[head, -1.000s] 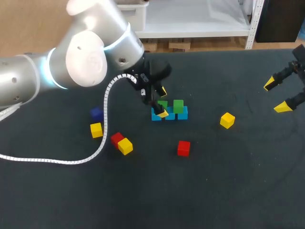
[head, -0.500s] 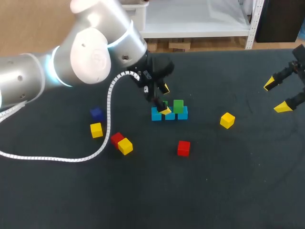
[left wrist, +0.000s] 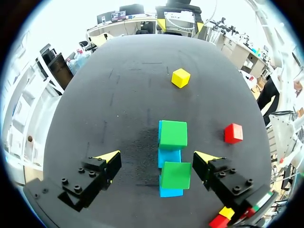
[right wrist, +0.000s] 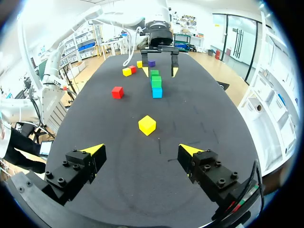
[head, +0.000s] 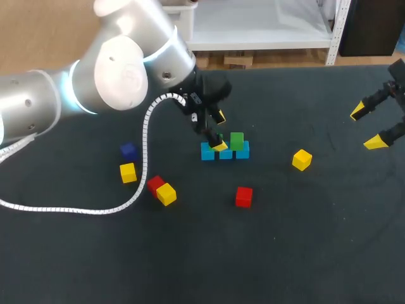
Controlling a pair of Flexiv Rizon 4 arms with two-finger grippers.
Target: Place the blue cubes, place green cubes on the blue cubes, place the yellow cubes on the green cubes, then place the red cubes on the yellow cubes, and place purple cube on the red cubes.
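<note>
Left jaws: left gripper spread wide, holding nothing; nearer green cube lies between the fingers, clear of both.
Stack: it and a second green cube sit atop the blue cubes.
Right jaws: right gripper wide open, empty, yellow cube ahead.
Loose: red cube, purple cube.

In the head view the left gripper covers most of one green cube, so only a sliver of green shows (how squarely it sits on the blue cube cannot be told there). The right gripper shows, but its arm is cut off by the edge. In the left wrist view a red cube and a yellow cube sit half hidden behind one finger.
</note>
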